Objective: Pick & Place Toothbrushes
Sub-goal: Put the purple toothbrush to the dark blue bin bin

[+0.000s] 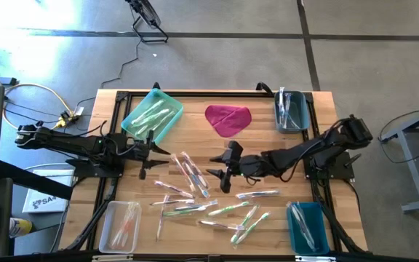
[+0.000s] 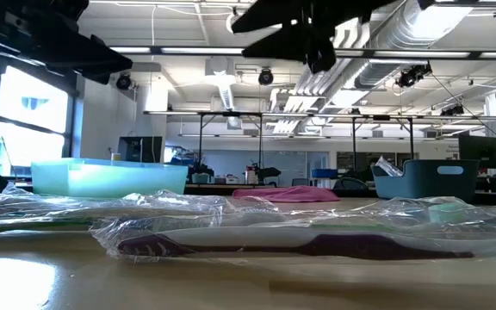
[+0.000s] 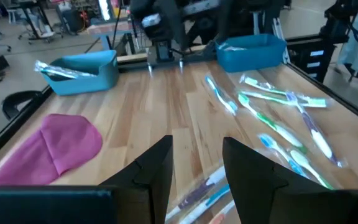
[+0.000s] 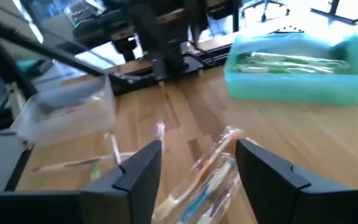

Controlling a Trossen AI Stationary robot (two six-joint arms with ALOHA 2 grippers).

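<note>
The wooden tabletop [image 1: 268,131] is strewn with wrapped toothbrushes [image 1: 217,207], most of them loose across the middle and near half, their clear wrappers catching the light. More lie sorted in bins at the corners: a light teal tray [image 1: 151,115] at the far left holds pale green ones, a clear tub [image 1: 120,225] at the near left holds a few pinkish ones, and two dark blue bins, one at the far right [image 1: 292,110] and one at the near right [image 1: 309,227], each hold several. A magenta cloth [image 1: 228,119] lies crumpled at the far middle, between the teal tray and the far blue bin.

The right end effector [image 1: 220,166] reaches in over the centre, its fingers apart and nothing between them, poised well above a small cluster of wrapped brushes [image 4: 207,180]. The left end effector [image 1: 150,156] sits at the left of the scatter, fingers also parted and empty, with a couple of wrapped brushes [image 3: 207,190] lying well below, beyond its tips.
</note>
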